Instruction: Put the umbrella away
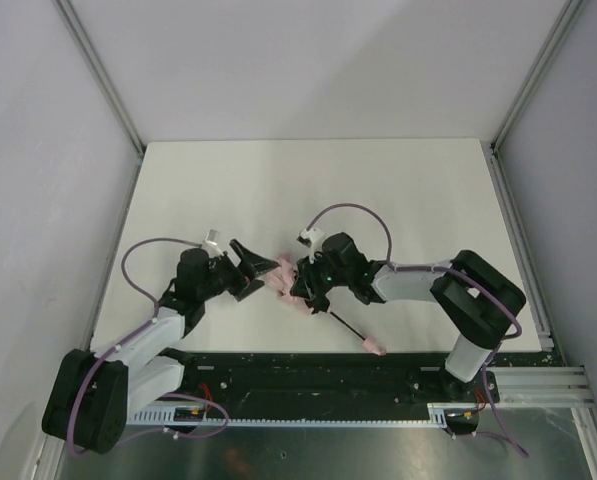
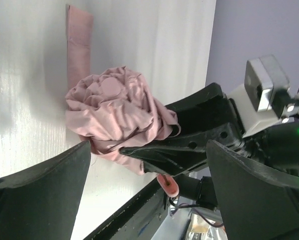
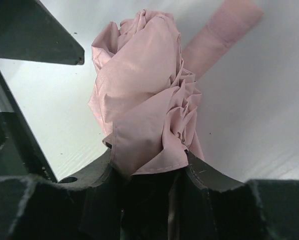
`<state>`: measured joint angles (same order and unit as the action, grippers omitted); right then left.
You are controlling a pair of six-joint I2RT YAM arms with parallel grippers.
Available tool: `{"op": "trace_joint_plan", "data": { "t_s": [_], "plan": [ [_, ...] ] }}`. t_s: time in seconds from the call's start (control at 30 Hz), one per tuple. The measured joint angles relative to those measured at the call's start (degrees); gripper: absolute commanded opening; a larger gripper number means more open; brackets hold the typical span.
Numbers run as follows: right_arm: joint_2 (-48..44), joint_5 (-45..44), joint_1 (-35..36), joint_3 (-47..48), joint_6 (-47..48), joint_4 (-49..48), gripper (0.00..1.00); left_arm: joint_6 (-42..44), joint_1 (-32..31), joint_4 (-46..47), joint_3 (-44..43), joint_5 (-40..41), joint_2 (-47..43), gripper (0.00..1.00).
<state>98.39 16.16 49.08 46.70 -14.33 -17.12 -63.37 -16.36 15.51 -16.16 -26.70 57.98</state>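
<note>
1. Right gripper (image 1: 304,290): I see it clamped on the bundled canopy of the umbrella (image 3: 144,100). The umbrella is close to the near edge of the table (image 1: 398,190).
2. Shaft (image 1: 346,326) and handle (image 1: 375,347) run from the umbrella toward that edge.
3. Left gripper (image 1: 262,273): fingers spread wide, facing the canopy tip.
4. A flat pink strip (image 2: 79,45) lies just beyond the umbrella.
5. A broad tabletop extends beyond the umbrella.
</note>
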Motion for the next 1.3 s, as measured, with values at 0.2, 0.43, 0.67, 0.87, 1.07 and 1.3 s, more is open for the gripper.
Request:
{"op": "trace_joint_plan", "data": {
  "t_s": [0.2, 0.43, 0.67, 0.87, 1.07, 1.3],
  "plan": [
    [-3.7, 5.0, -3.4, -1.9, -6.7, -1.5, 0.0, 0.6, -1.3, 1.0, 1.0, 0.0, -0.1, 0.99],
    [-8.2, 9.1, -4.0, -2.1, -11.0, -4.0, 0.0, -0.8, -5.4, 4.3, 0.6, 1.0, 3.1, 1.0],
    [-9.4, 9.7, -3.7, -2.1, -11.9, -4.3, 0.0, -4.0, -7.6, 7.6, -0.1, 2.7, 3.1, 0.99],
    [-10.3, 10.1, -3.4, -2.1, -12.2, -4.6, 0.0, -6.9, -8.1, 8.8, 0.8, 5.2, -4.1, 0.99],
    [-13.4, 10.3, -3.4, -2.2, -12.2, -4.0, 0.0, -10.7, -8.2, 10.5, 1.7, 6.0, -4.4, 1.0],
    [-14.7, 9.5, -3.0, -2.2, -11.2, -2.0, 0.0, -11.2, -8.3, 10.6, -1.6, 5.2, 0.7, 0.99]
  ]
}}
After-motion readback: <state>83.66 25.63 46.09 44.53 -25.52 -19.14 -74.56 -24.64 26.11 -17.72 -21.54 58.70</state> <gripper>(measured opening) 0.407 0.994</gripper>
